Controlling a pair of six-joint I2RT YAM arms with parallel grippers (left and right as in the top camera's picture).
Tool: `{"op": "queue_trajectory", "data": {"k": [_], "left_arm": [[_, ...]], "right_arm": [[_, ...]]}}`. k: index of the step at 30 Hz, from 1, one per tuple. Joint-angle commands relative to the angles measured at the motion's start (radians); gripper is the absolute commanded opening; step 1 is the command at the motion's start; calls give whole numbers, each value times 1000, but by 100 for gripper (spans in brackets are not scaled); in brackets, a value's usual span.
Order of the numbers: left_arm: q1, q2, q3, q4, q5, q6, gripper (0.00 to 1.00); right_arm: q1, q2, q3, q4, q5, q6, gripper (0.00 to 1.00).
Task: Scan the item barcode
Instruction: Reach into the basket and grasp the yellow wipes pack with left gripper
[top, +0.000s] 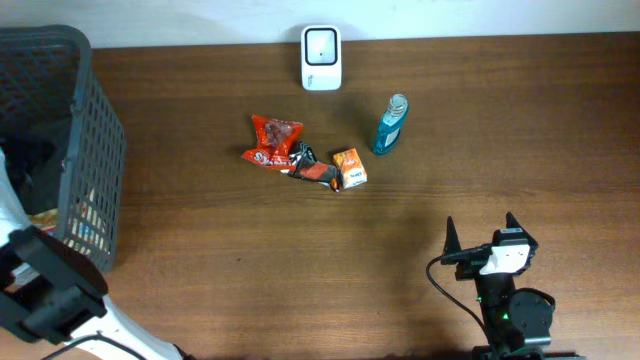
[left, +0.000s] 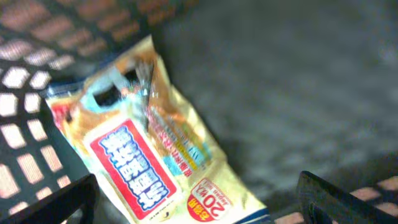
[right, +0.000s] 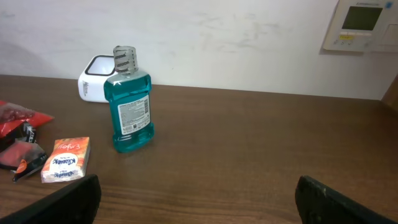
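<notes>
The left gripper (left: 200, 205) hangs inside the dark mesh basket (left: 25, 124). Its two fingers are spread wide, one at each lower corner of the left wrist view. A yellow packet (left: 155, 162) with a red-and-blue label lies slantwise on the basket floor. Its lower end runs into the gap between the fingers, and neither fingertip shows any contact with it. The picture is blurred, so the small print on the packet cannot be read and no barcode can be made out. The overhead view shows what the wrist cannot: the basket (top: 100, 150) stands at the table's (top: 250, 280) left edge, with the left arm (top: 40, 280) beside and over it, but the gripper itself is hidden there. The white scanner (top: 321, 58) sits at the far edge of the table, well apart from the basket. The right gripper (top: 481, 228) rests near the front right with its fingers also wide apart and nothing between them. Its wrist view looks along the table to an upright blue mouthwash bottle (right: 131, 102), with the scanner (right: 96, 78) behind it. An orange tissue pack (right: 67, 160), a black wrapper (right: 22, 158) and a red snack bag (right: 15, 115) lie to the left, all well beyond its fingers.
</notes>
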Motion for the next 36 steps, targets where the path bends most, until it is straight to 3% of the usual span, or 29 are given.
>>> {"op": "queue_trajectory", "data": {"k": [1,5,18,19,22,23,25,30,34,36], "left_arm": [[19,14,-78,13,-13,-76,99],[33,15,-169,38,-92,-101,99],[59,50,-337,122,-92,-156,99],[59,61,-337,128,-91,-156,96],[58,84,-337,129,-91,-156,53],[58,84,-337,133,-91,-156,45],[58,84,-335,142,-91,-156,34],[58,82,-298,125,-91,-155,24],[57,81,-208,49,-75,-155,1],[57,81,-125,-11,-27,-155,0]], "right_arm": [[9,-6,-9,-3,8,1,98],[9,-6,-9,-2,8,1,98],[9,-6,-9,-2,8,1,98],[9,-6,-9,-3,8,1,98],[9,-6,-9,-3,8,1,98],[9,-6,-9,-3,8,1,99],[9,-6,-9,-3,8,1,98],[9,-6,-9,-3,8,1,98],[9,-6,-9,-2,8,1,98],[9,-6,-9,-3,8,1,98]]}}
